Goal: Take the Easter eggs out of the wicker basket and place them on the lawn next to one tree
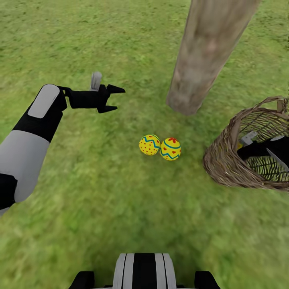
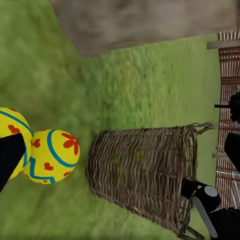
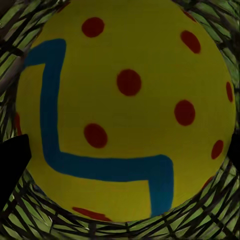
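Eggs on the grass: two Easter eggs lie touching each other on the lawn, near the foot of the tree; the dotted egg is on the left, the heart-painted egg on the right.
Third egg: the last egg is inside the wicker basket, resting on the weave, with the right arm's camera pressed close up to it.
Basket: stands upright on the grass just right of the tree, its mouth facing the right arm.
Right gripper: the right gripper reaches into the basket mouth; dark finger tips show at either side of the egg, so it looks spread around it, but whether it has closed on the egg I cannot tell.
Left gripper: the left gripper hangs above the grass, well left of the two eggs, fingers parted and holding nothing.
Handling, as a guess: the egg looks hard, smooth and rounded, likely light; it could squirt out of a pinch or roll once released.
Where to grip: across the widest middle, fingers on opposite sides, not near a tapered end.
Basket risk: loose twigs may snag a finger, and the light basket may shift when the arm pulls out.
Step left: one egg to join the pair by the trunk.
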